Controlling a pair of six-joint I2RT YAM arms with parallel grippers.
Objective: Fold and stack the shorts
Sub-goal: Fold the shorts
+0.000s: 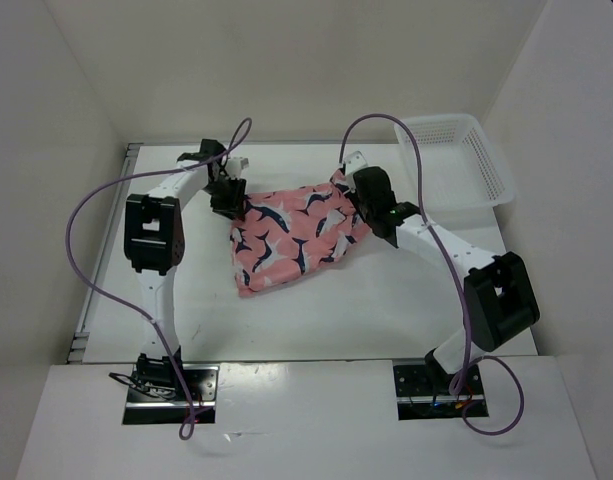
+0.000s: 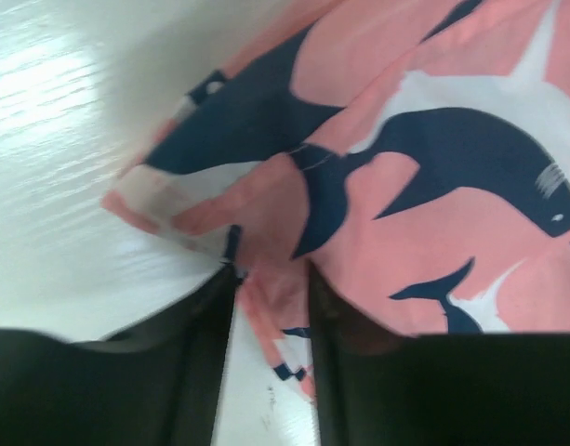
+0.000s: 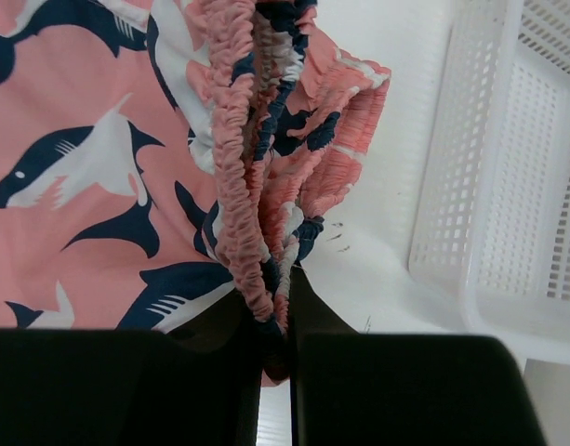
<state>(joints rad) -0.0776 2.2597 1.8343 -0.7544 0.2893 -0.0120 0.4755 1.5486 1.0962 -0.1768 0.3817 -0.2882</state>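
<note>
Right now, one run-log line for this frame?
left gripper: open around shorts corner | right gripper: shut on waistband | shorts: spread on table | basket: far right, apart from shorts

Left arm: rises from its base at the lower left of the overhead view; elbow bent at mid-left; forearm reaches up and right toward the centre
Left gripper: tipped downward just left of centre; jaws parted; a strip of the shorts lies in the gap between its dark fingers
Right arm: rises from its base at the lower right; elbow at mid-right; forearm angled up and left
Right gripper: just right of centre; jaws nearly together, pinching the gathered edge of the shorts
</note>
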